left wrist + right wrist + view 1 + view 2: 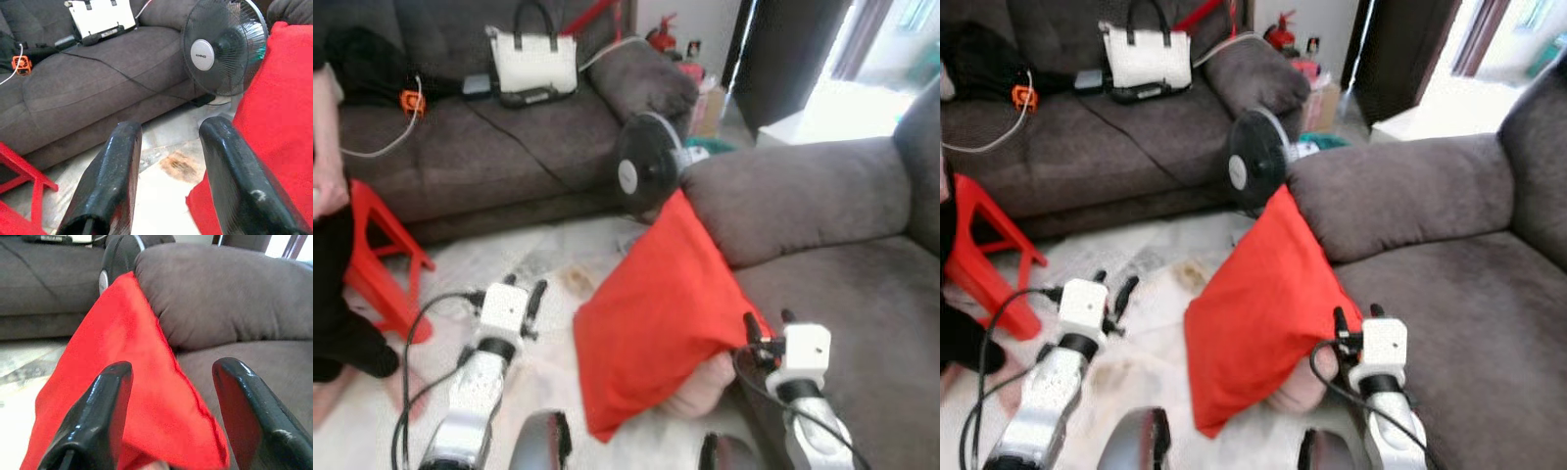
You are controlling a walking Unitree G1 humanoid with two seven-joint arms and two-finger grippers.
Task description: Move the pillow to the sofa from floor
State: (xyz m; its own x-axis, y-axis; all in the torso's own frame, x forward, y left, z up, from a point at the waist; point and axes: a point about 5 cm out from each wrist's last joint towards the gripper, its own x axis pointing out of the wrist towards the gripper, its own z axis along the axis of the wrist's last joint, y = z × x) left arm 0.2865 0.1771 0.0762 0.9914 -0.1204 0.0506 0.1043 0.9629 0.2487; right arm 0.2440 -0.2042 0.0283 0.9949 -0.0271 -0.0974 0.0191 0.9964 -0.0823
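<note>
A red pillow (656, 313) stands on edge on the floor, leaning against the front of the grey sofa (862, 284) below its armrest (783, 196). Something pale pink (697, 394) shows under its lower corner. My right gripper (769, 318) is open at the pillow's lower right corner, next to the seat front. In the right wrist view the pillow's edge (161, 382) runs between its fingers (105, 406). My left gripper (526, 286) is open, low over the floor to the left of the pillow and apart from it. The left wrist view has the pillow (279, 122) beside one finger.
A black fan (646, 166) stands on the floor just behind the pillow. A second grey sofa (509, 147) at the back carries a white handbag (533, 59) and cables. A red stool (382, 255) and a person (328, 215) are at the left.
</note>
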